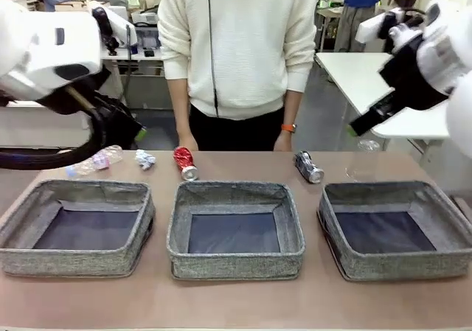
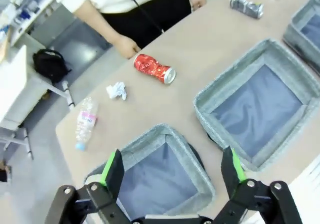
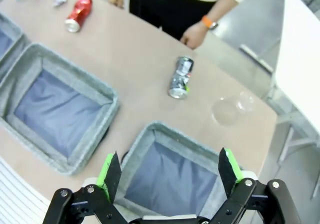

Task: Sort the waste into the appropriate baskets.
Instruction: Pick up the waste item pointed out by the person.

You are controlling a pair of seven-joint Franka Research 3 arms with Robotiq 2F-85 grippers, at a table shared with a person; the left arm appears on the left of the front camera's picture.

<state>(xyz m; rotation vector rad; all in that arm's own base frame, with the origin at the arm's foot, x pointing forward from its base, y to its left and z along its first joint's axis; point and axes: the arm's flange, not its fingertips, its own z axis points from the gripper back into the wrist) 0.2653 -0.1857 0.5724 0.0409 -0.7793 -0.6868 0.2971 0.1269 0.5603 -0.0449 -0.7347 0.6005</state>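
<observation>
I had the left gripper [image 2: 171,166] spread wide and empty above the left basket [image 2: 140,144]. The right gripper [image 3: 168,166] hung likewise over the right basket [image 3: 195,144], with the middle basket [image 1: 234,265] between them. Along the far edge of the table [image 1: 243,301] lay the blue-capped bottle [image 1: 94,161], paper wad [image 1: 145,158], red can [image 1: 184,161] and dark can [image 1: 309,166]. A faint clear shape [image 3: 227,110] beyond the right basket was possibly another bottle.

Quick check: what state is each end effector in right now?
Left end effector: open, holding nothing.
Right end effector: open, holding nothing.
</observation>
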